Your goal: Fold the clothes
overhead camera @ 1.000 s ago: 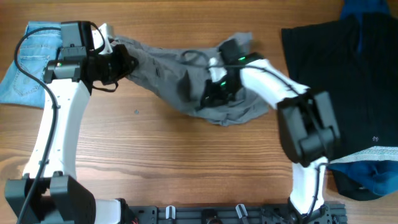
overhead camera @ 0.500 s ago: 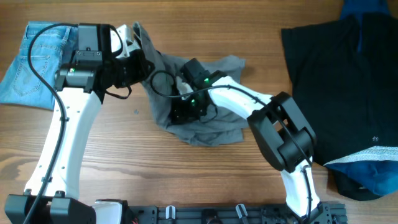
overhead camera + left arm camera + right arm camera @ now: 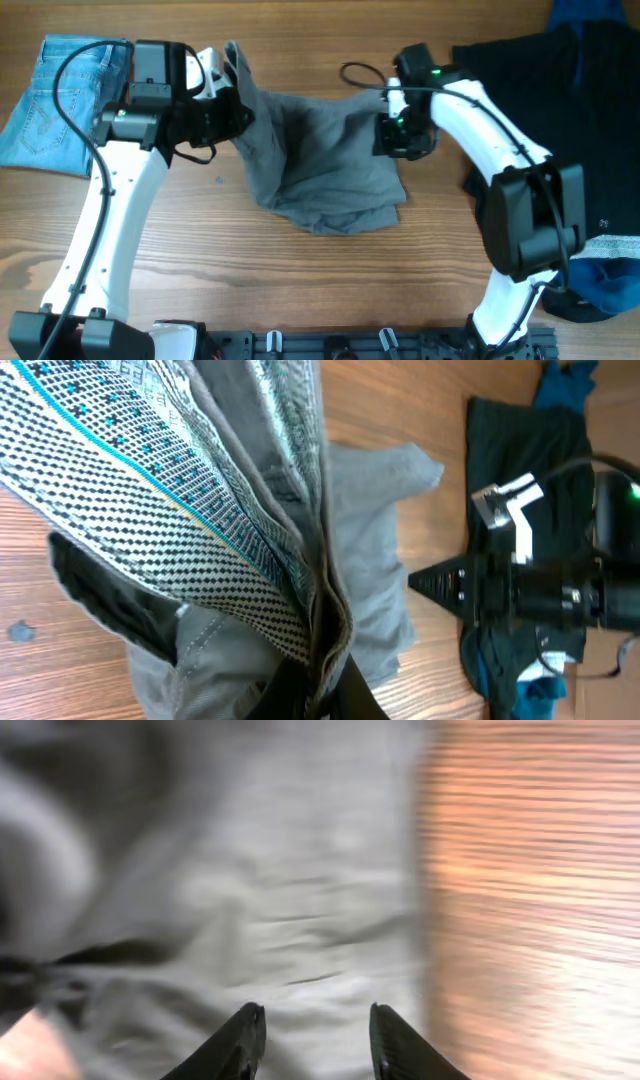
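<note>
Grey trousers (image 3: 320, 165) lie bunched at the centre of the table (image 3: 300, 290), between light-blue jeans (image 3: 45, 110) at the left and a black garment (image 3: 560, 120) at the right. At the waistband (image 3: 180, 500) the left gripper (image 3: 232, 105) is clamped, holding that end raised. The right gripper (image 3: 392, 135) hovers at the cloth's right edge, jaws parted, holding nothing. Judged step: folding the trousers, waistband end over the rest. Done well, the right gripper pinches a single layer at the free edge; the left arm then carries the raised end right, over the rest, clearing wrinkles without dragging neighbouring garments.
</note>
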